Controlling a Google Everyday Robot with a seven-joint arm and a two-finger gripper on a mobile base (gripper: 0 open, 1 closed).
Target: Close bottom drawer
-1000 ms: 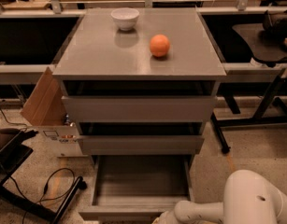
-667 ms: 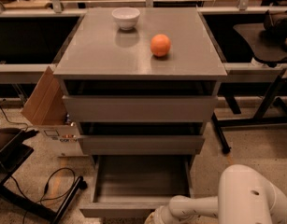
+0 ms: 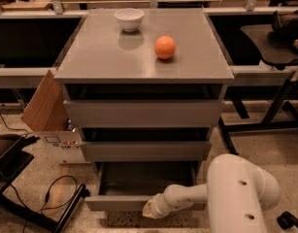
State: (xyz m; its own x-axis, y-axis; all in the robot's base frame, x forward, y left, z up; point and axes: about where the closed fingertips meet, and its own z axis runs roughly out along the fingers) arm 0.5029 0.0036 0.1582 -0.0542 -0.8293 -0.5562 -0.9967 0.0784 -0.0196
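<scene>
At the foot of the grey three-drawer cabinet [image 3: 143, 64], nearest the camera, the white rounded robot arm [image 3: 240, 193] reaches in from the cabinet's right front corner. It ends in the pale gripper [image 3: 151, 209]. The gripper sits low against the outer face of the bottom drawer [image 3: 114, 204], a little right of the middle of that front. It is closed, but I cannot tell whether it truly touches the panel or only hangs just before it.

That drawer is a narrow grey handleless box with a flat matte front. It stands pulled well out of the cabinet's base toward the camera, its dark interior showing bare. Its front runs left to right across the cabinet, while its travel runs straight back. So the drawer lies directly beyond the gripper, and its closed seat is further back under the cabinet. My judgement is that the push should go squarely away from the camera into the front. A push landing off-centre might skew the box on its runners.

Above it on the cabinet sit the mid-width grey drawer [image 3: 146, 150] and the tall-fronted grey drawer [image 3: 143, 113]. Farther back, on the cabinet's top, rest a round orange fruit [image 3: 165, 47] and a small white bowl [image 3: 129, 19].
</scene>
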